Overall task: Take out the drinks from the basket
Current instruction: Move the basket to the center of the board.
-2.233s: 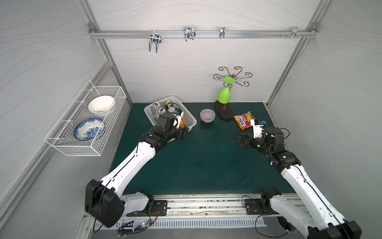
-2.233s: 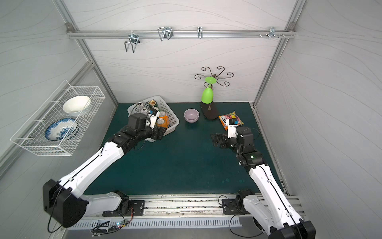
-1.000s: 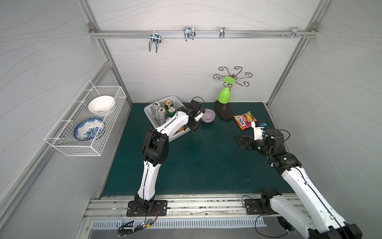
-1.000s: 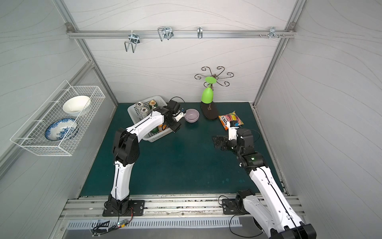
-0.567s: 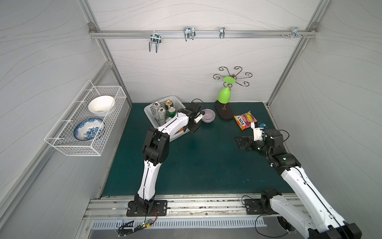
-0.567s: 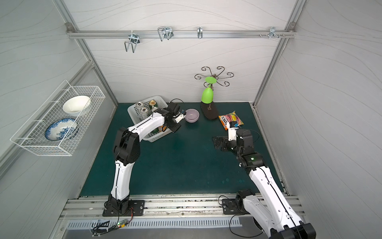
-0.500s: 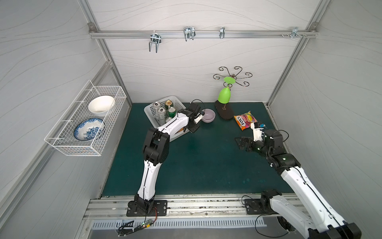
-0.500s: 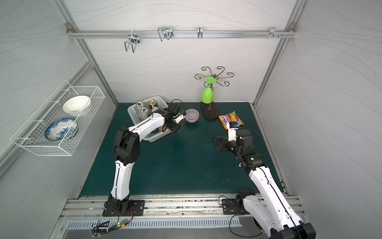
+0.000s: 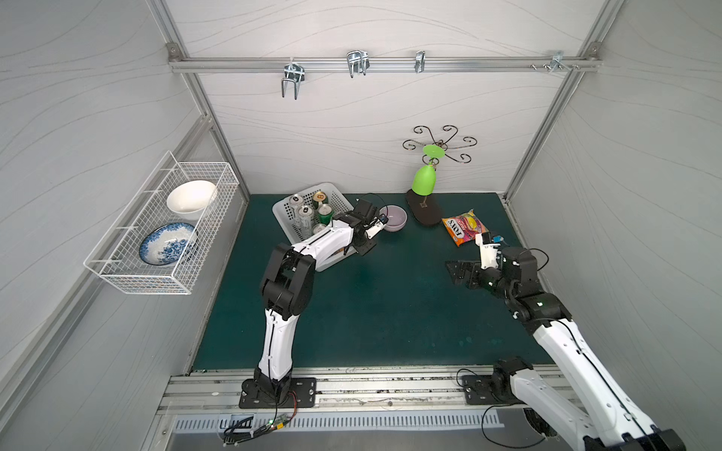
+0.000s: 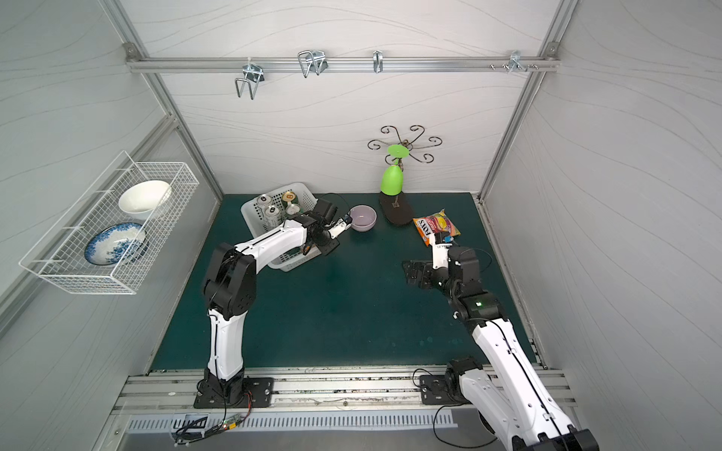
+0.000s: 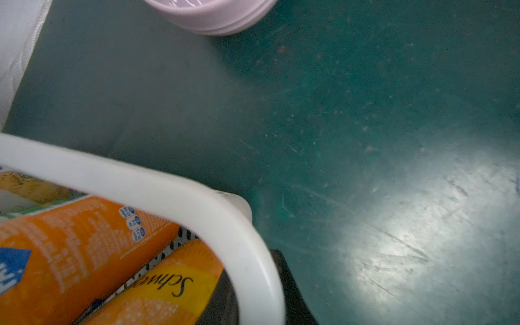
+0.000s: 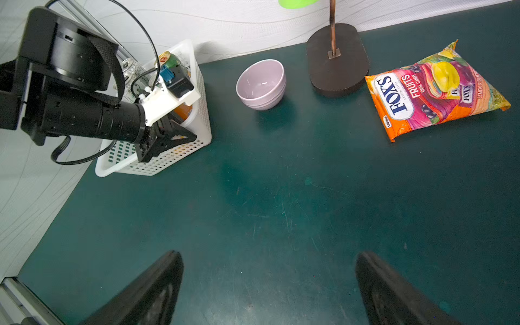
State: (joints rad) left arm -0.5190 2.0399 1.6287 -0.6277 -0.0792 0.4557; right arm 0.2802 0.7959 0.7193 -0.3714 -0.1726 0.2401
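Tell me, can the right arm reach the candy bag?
Probably yes: the right gripper hangs open over the mat, and the candy bag lies flat close ahead with nothing between them.

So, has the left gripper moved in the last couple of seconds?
Yes. The left gripper has shifted toward the pink bowl, out to the corner rim of the basket, which it now clamps.

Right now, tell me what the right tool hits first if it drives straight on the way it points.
Probably the green mat: the open right tool seems tilted down toward it, nothing between. Were it to skim above, the lilac bowl lies next in line, though depth is unclear.
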